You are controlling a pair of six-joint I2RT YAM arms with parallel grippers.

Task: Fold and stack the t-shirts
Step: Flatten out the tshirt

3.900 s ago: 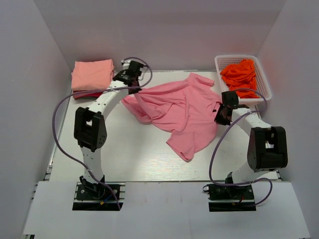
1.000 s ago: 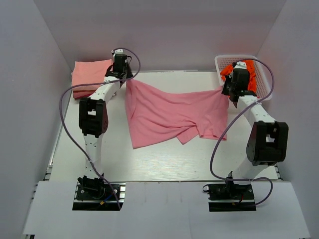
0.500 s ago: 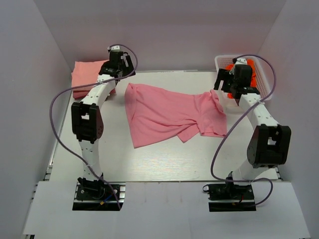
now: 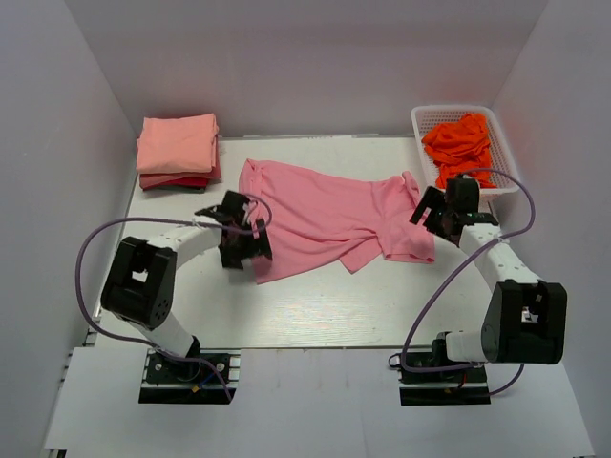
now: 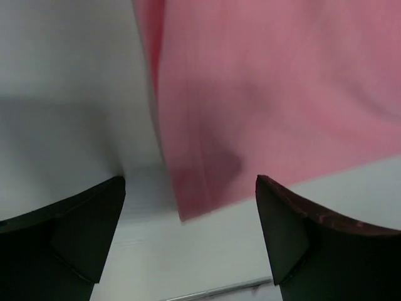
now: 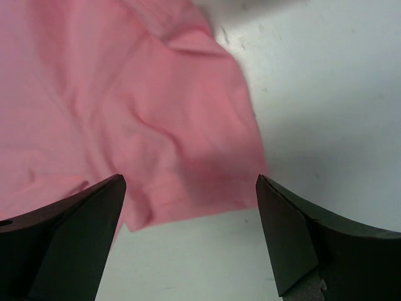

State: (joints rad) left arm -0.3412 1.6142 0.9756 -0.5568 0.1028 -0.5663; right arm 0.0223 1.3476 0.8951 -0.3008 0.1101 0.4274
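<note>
A rose-pink t-shirt (image 4: 325, 212) lies spread and wrinkled across the middle of the table. My left gripper (image 4: 246, 246) hovers open over its near-left corner; in the left wrist view that corner (image 5: 207, 169) shows between the dark fingers (image 5: 75, 232). My right gripper (image 4: 430, 212) is open above the shirt's right end, whose hem (image 6: 188, 182) lies between the fingertips. Nothing is held. A folded salmon-peach t-shirt (image 4: 177, 143) tops a stack at the back left, with a red one (image 4: 181, 179) under it. Orange-red t-shirts (image 4: 458, 141) fill the basket.
The white lattice basket (image 4: 418, 122) stands at the back right corner. White walls close in the table on the left, back and right. Bare table (image 4: 315, 305) lies between the shirt and the arm bases.
Both grippers have opened and let go of the pink shirt, which now lies on the table. The left gripper came down to its near-left corner, the right one over its right end.
</note>
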